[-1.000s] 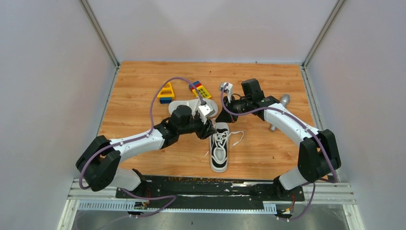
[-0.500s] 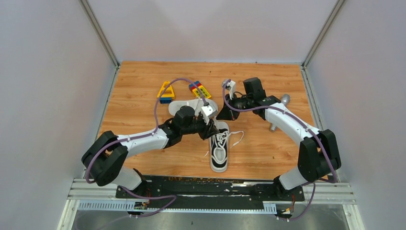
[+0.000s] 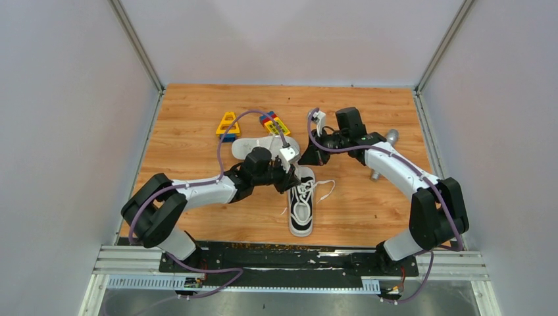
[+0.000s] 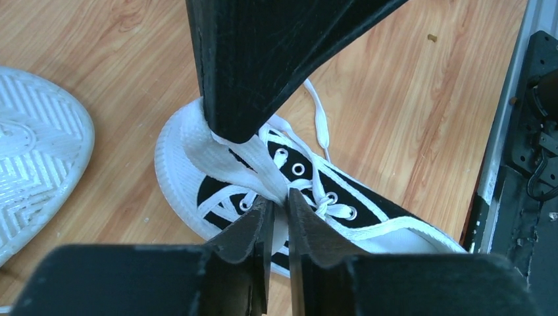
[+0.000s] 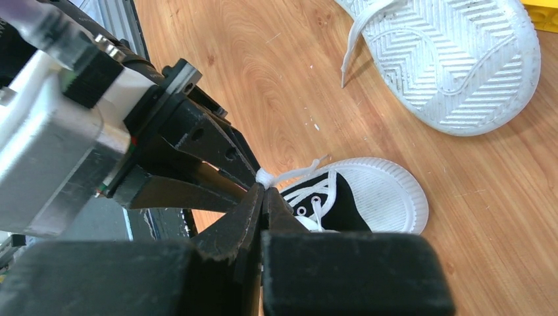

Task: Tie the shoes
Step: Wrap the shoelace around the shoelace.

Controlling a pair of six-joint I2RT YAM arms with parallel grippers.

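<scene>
- Pinching a white lace (image 4: 252,168), my right gripper (image 5: 263,187) has its two black fingers pressed flat together, with a small white bunch of lace showing at their tip.
- My left gripper (image 4: 282,203) meets it almost tip to tip, just above the front of a shoe. Its fingers stand a narrow slit apart, and the lace runs into that slit. I cannot tell whether they are pressing on it.
- Between the two grippers, the lace forms a short, curved loop from my right fingertips to the slit.
- Below them, the upright shoe (image 3: 302,209) stands on its sole near the middle of the table (image 3: 191,141), between my two arms.
- Its long axis runs from the near edge to the far edge. The white toe cap (image 5: 389,195) points away from my arm bases, and the black heel opening faces them.
- White laces cross the black upper. One loose lace end (image 3: 326,190) lies on the wood to the shoe's right.
- The overturned shoe (image 5: 454,59) lies sole up, showing a white zigzag tread, just beyond the upright shoe's toe and to its left.
- Its long axis runs roughly left to right, crosswise to the other shoe. I cannot tell which end is the toe.
- Farther back, colourful toy blocks (image 3: 228,125) sit near the far left of the table.
- A grey metal cylinder (image 3: 391,137) lies at the right, partly hidden behind my right arm.
</scene>
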